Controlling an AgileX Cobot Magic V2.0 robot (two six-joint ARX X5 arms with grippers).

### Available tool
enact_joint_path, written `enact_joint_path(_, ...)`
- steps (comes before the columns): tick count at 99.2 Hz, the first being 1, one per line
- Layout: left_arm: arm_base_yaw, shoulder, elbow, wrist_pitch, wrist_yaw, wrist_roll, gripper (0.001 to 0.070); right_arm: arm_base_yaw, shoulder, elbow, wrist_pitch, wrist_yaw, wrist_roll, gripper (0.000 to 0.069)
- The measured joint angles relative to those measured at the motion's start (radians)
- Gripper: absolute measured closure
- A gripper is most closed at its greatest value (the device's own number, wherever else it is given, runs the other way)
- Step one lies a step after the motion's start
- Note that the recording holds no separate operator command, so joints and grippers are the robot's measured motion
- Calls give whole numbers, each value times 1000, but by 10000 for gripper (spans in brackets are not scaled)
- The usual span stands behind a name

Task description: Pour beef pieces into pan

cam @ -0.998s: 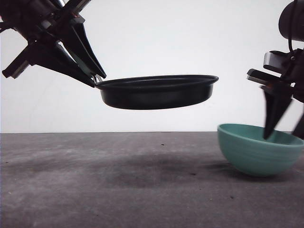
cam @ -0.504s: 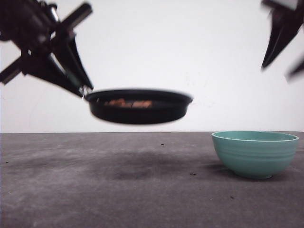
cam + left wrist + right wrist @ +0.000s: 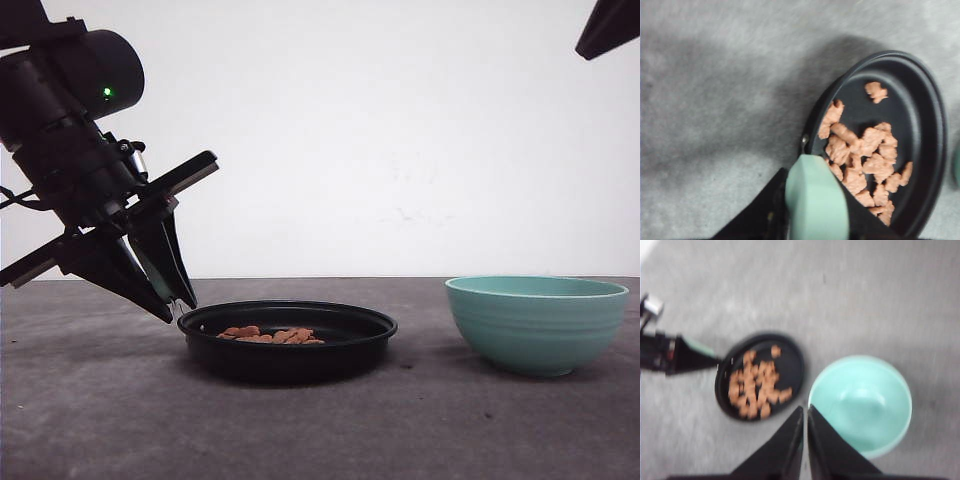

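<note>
The mint handle (image 3: 816, 200) is clamped in the left gripper (image 3: 170, 290) jaws, pan (image 3: 287, 343) set flat on the bench (image 3: 320, 430), beef pieces (image 3: 860, 165) inside. Right gripper (image 3: 804, 440) jaws are shut, held high. Teal bowl (image 3: 537, 323) sits well apart.

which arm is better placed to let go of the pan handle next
Left. Its tool is clamped on the mint handle of the pan, which sits on the table. The right tool hangs high, empty.

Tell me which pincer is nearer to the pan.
Left. The left pincer is at the pan rim, clamped on its mint-green handle. The right pincer hangs high above, shut, over the teal bowl side.
</note>
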Motion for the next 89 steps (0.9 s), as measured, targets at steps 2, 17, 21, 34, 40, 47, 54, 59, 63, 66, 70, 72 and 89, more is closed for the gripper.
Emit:
enact_joint_path(2,0,0,0,2,0,-2,638,3,0,0,-2,1,0,680)
enact_joint_path(17,2,0,2,6,6,-8,320,16,0,0,-2,2,0,680)
enact_joint_path(21,2,-1,2,0,6,-8,193,16,0,0,-2,3,0,680)
enact_joint_path(34,2,-24,3,-44,5,-7,16,16,0,0,0,18,-19,680)
enact_joint_path(40,2,-59,3,-57,-2,-4,16,16,-1,0,0,47,-38,680)
enact_joint_path(47,2,-127,3,-69,-42,4,16,16,-5,0,1,103,-66,680)
enact_joint_path(54,2,-220,3,-72,-103,20,16,16,-18,0,2,160,-98,680)
enact_joint_path(59,2,-297,3,-68,-151,31,16,16,-32,0,8,196,-122,680)
enact_joint_path(63,2,-362,3,-64,-190,42,16,18,-47,0,16,224,-143,680)
enact_joint_path(66,2,-412,3,-61,-223,50,16,19,-59,0,23,247,-158,680)
enact_joint_path(70,2,-478,4,-60,-270,67,17,24,-76,0,35,274,-179,680)
enact_joint_path(72,2,-509,5,-61,-293,77,21,26,-85,0,42,287,-187,680)
enact_joint_path(89,2,-751,11,-77,-412,186,471,47,-183,-16,167,365,-235,680)
